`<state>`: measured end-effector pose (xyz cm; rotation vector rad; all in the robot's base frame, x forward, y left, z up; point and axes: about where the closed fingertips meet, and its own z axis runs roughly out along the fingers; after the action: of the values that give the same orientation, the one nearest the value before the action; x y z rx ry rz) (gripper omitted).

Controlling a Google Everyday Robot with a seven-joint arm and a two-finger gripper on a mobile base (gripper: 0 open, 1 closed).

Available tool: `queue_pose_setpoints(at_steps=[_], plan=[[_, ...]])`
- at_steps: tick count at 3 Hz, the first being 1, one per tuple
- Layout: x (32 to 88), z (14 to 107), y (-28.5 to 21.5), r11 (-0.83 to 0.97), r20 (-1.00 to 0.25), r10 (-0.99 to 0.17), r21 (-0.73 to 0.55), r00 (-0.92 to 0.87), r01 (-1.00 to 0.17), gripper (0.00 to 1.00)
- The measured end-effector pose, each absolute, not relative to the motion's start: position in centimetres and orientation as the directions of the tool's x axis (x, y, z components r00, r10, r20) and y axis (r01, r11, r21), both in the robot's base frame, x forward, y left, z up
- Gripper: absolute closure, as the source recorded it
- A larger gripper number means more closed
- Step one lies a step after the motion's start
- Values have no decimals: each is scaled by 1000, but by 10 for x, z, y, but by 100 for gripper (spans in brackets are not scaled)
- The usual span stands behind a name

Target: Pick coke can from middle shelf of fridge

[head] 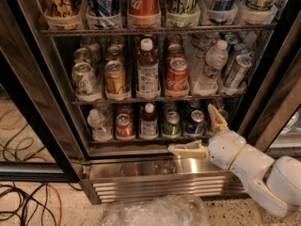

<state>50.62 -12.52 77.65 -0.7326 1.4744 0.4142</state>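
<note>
The coke can [177, 76] stands upright at the front of the middle shelf [160, 99] of the fridge [155, 171], with more red cans behind it. A brown drink bottle [147, 72] is on its left and a clear water bottle [209, 67] on its right. My gripper [201, 133] is open and empty, low at the right in front of the bottom shelf. It is below and a little right of the coke can. One finger [187, 149] points left along the steel base and the other [216, 117] points up.
A gold-tan can [115, 79] and a pale green can [83, 79] stand left of the bottle. Tilted silver cans [237, 69] lean at the shelf's right end. Tall cans [143, 1] line the rack above. The bottom shelf holds small cans and bottles [148, 121]. Cables [28, 201] and crumpled plastic [155, 211] lie on the floor.
</note>
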Motion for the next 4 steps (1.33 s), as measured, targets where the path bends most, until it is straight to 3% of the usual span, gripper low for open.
queue_pose_setpoints(at_steps=[4], plan=[[524, 820, -98, 810, -992, -75, -120, 102, -574, 0]])
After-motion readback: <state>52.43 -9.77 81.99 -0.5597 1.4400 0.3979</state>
